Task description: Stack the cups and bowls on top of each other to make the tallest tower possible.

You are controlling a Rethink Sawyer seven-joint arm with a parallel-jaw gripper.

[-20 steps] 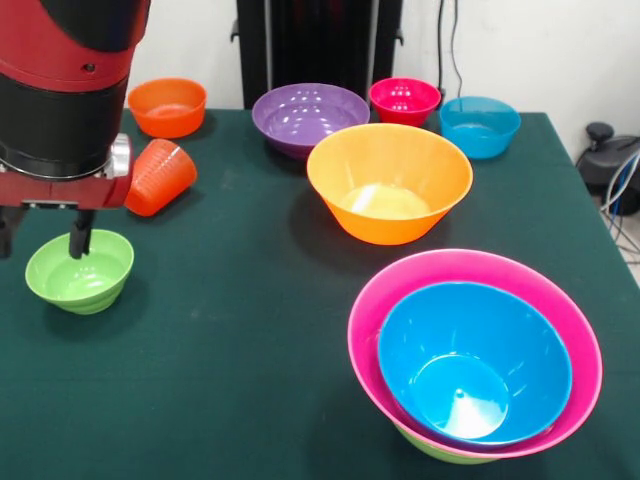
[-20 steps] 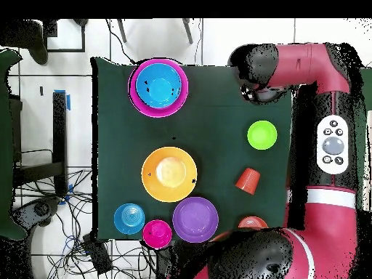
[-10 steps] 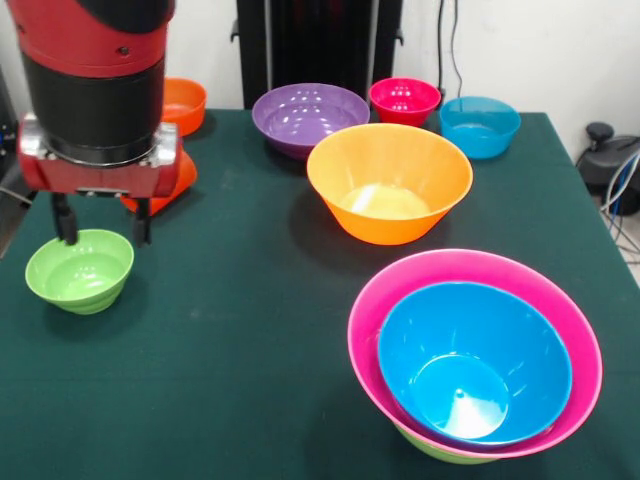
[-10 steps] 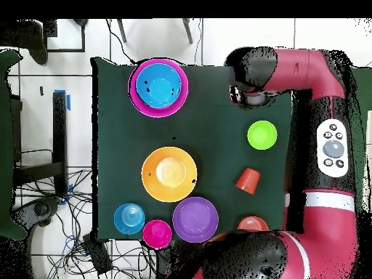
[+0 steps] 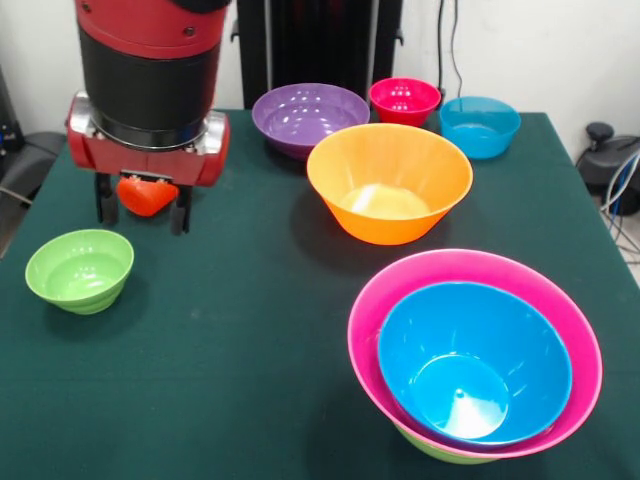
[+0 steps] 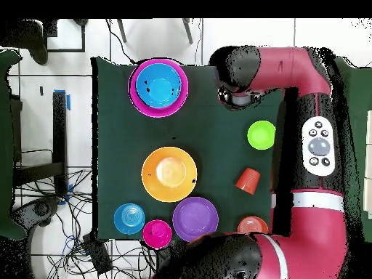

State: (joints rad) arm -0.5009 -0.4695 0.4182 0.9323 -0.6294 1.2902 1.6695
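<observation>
Front view hides the small orange bowl (image 6: 252,224); overhead shows it

White wall (image 5: 520,40), tiled floor (image 6: 218,40).

A robot lab: green-clothed table (image 5: 250,330) on tiled floor (image 6: 218,40), loose cables (image 6: 69,218) at nine o'clock overhead, white wall (image 5: 520,50) behind.

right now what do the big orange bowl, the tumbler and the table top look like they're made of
Big orange bowl: likely glossy plastic; light glints on its smooth inside, and its thin wall glows paler at the bottom.
Tumbler: probably thin orange-red plastic; the front view hides most of it behind the gripper.
Table top: dark green matte cover, seemingly cloth; no reflections.
</observation>
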